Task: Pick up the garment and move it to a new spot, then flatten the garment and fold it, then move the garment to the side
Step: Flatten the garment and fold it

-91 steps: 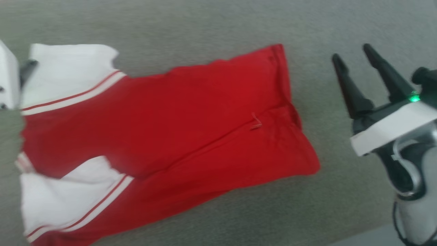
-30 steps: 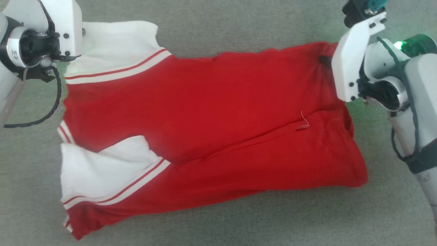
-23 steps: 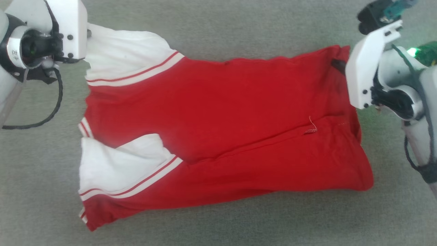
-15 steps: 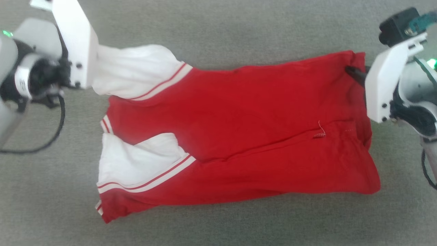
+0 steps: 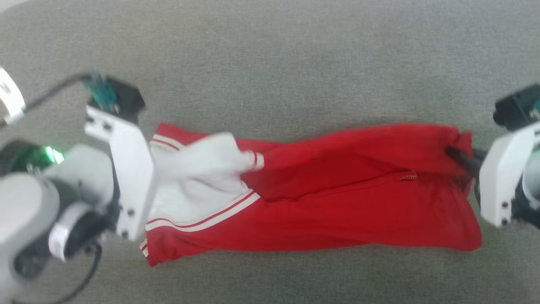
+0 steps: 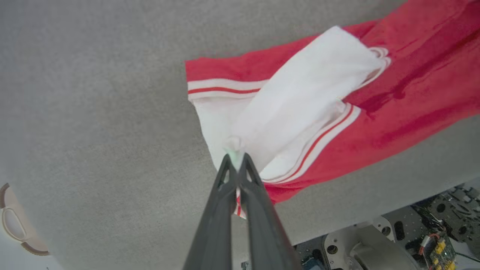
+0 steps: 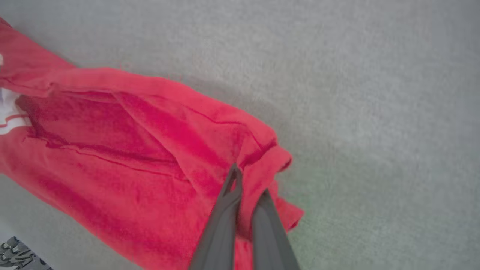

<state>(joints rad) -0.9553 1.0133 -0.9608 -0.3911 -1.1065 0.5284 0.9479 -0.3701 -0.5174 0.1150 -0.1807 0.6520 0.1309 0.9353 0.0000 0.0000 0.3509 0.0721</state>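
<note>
A red shirt, the garment (image 5: 329,219), lies stretched sideways across a grey carpet-like surface (image 5: 270,63). Its white sleeves with red-and-white striped trim are at the robot's left, and its plain red hem end is at the robot's right. No number is visible on the side facing up.

The left gripper (image 6: 235,157) has its two dark fingers pressed together, pinching a small bunch of white sleeve fabric at their tips. From that pinch the far sleeve is pulled in a taut white band over the near sleeve, which rests flat on the surface.

The right gripper (image 7: 249,182) has its fingers closed on the far corner of the red hem, with cloth gathered between and around them. The far edge of the shirt is raised between the two grips and slumps toward the near half, leaving a long shadowed crease along the middle. The near edge rests on the surface.
</note>
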